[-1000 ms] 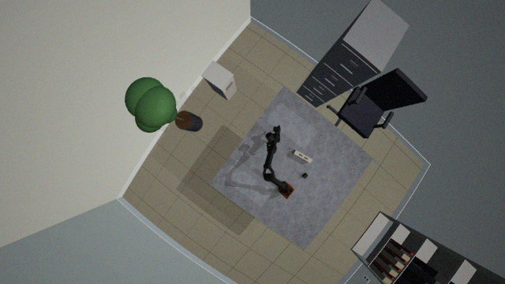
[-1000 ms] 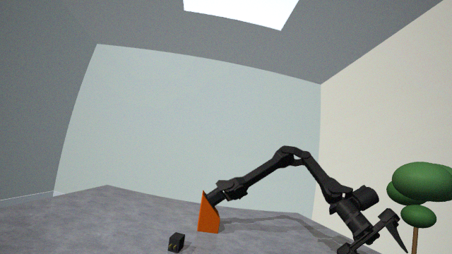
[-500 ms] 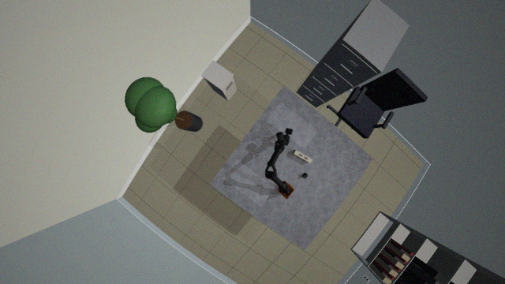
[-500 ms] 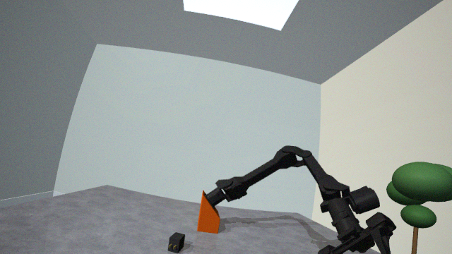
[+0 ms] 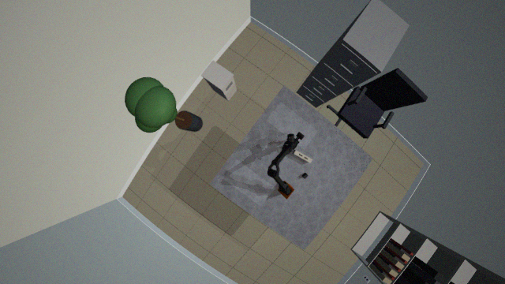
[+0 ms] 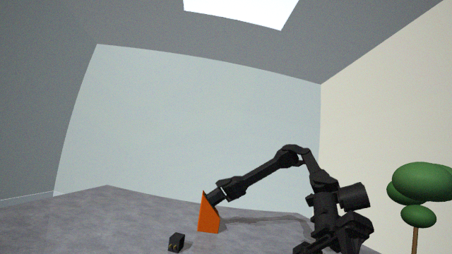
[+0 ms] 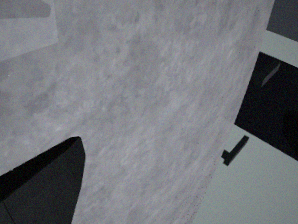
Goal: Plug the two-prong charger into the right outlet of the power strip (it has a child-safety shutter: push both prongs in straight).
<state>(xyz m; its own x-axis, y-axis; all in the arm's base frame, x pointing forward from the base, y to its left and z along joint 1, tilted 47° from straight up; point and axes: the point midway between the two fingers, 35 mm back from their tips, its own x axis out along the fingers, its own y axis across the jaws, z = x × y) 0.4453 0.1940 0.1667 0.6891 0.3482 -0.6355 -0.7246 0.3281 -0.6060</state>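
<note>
The black charger (image 5: 304, 175) (image 6: 176, 243) lies on the grey mat, its two brass prongs facing the exterior view. The white power strip (image 5: 303, 157) lies on the mat between the charger and the gripper in the top view; its outlets are small dark marks, too small to read in detail. It is not seen in the exterior view or the wrist view. My gripper (image 5: 296, 136) (image 7: 185, 133) is open and empty, beyond the strip's upper-left end and away from the charger. In the exterior view the bottom edge cuts it off.
The arm's orange base (image 5: 291, 192) (image 6: 208, 220) stands on the grey mat (image 5: 335, 189) (image 6: 106, 219). An office chair (image 5: 362, 114) and a drawer cabinet (image 5: 335, 75) stand off the mat's upper-right side. A potted plant (image 5: 155, 106) (image 6: 420, 181) stands off its left side.
</note>
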